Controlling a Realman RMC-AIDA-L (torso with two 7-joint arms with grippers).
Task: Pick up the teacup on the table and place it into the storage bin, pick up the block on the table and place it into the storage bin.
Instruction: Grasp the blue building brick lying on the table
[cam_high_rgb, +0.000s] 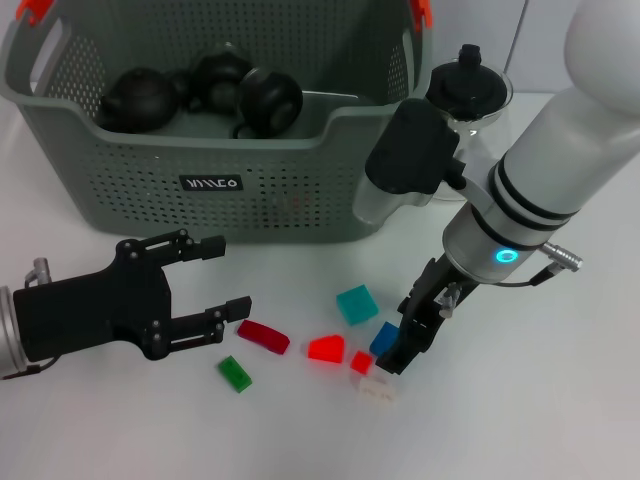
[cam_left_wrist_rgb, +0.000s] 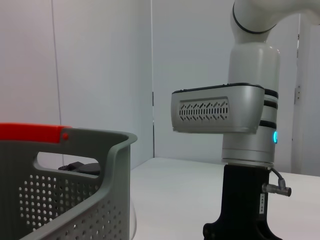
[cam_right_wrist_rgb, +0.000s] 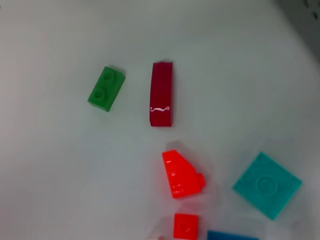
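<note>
Down among the scattered blocks, my right gripper (cam_high_rgb: 398, 358) hangs over the blue block (cam_high_rgb: 384, 338), beside the small red block (cam_high_rgb: 361, 362); I cannot tell how its jaws stand. My left gripper (cam_high_rgb: 222, 276) waits spread wide, empty, near the dark red block (cam_high_rgb: 263, 336). Behind sits the storage bin (cam_high_rgb: 130, 190) holding dark teapots (cam_high_rgb: 268, 100).

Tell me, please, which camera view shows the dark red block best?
The right wrist view: the dark red block lies whole and close, beside the green block. The head view shows it smaller, near the left gripper. The left wrist view misses it.
</note>
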